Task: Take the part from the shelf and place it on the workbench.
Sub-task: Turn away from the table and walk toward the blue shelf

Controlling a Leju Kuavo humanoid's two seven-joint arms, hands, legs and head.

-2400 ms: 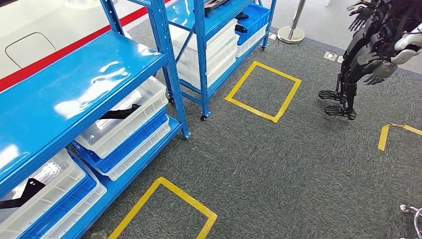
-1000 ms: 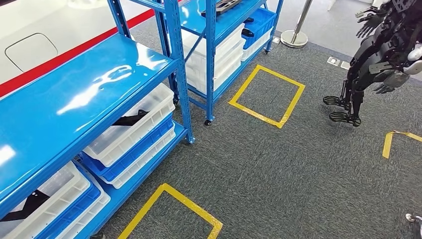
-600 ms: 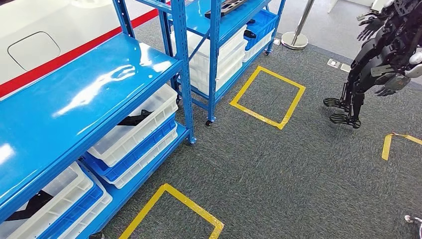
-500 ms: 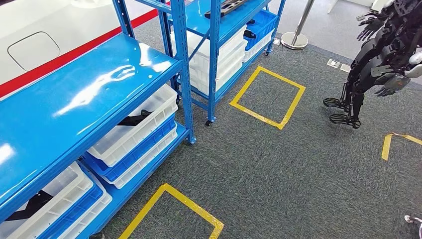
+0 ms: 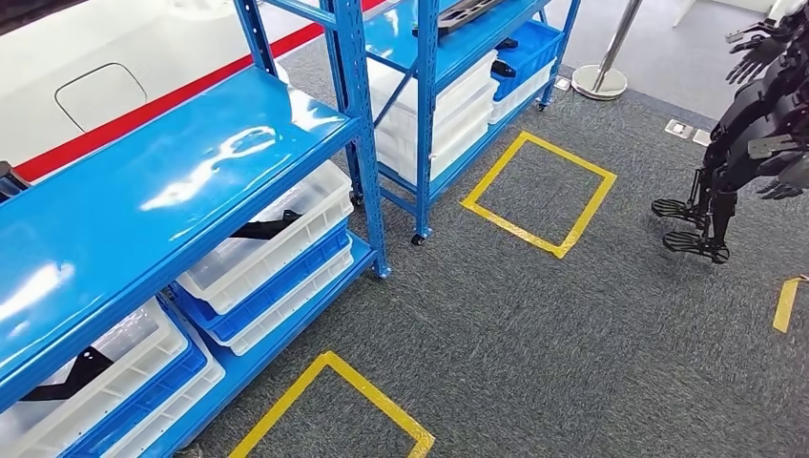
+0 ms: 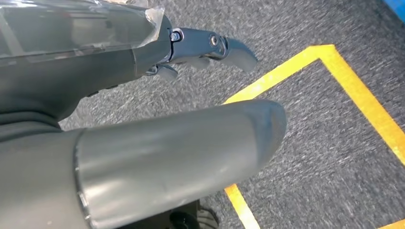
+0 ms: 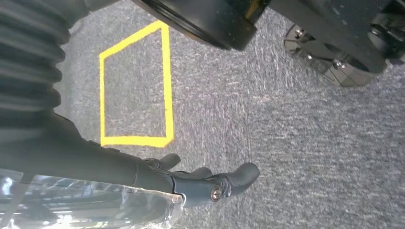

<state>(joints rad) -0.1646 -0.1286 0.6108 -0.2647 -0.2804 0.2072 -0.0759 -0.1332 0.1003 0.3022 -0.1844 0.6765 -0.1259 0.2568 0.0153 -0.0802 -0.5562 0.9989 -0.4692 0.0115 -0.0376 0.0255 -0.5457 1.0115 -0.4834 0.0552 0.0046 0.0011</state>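
Note:
A black flat part (image 5: 267, 229) lies in a white bin (image 5: 303, 208) on the bottom level of the near blue shelf (image 5: 172, 181). Another black part (image 5: 72, 375) lies in a white bin lower left. A third dark part (image 5: 467, 11) rests on top of the far blue rack (image 5: 425, 114). My left hand (image 6: 157, 152) hangs over grey carpet beside yellow floor tape, its fingers (image 6: 215, 45) stretched out and holding nothing. My right hand (image 7: 143, 176) also hangs over the carpet, fingers (image 7: 224, 183) extended and empty.
Yellow tape squares (image 5: 539, 191) (image 5: 329, 401) mark the grey carpet in front of each rack. A black humanoid robot (image 5: 749, 143) stands at the right. A stanchion base (image 5: 603, 76) sits behind the far rack. A white panel with a red stripe (image 5: 114, 86) lies behind the shelves.
The whole picture has shifted: my camera has moved, so both racks and the tape squares now sit further right and slightly lower. Nothing on the shelves has been moved.

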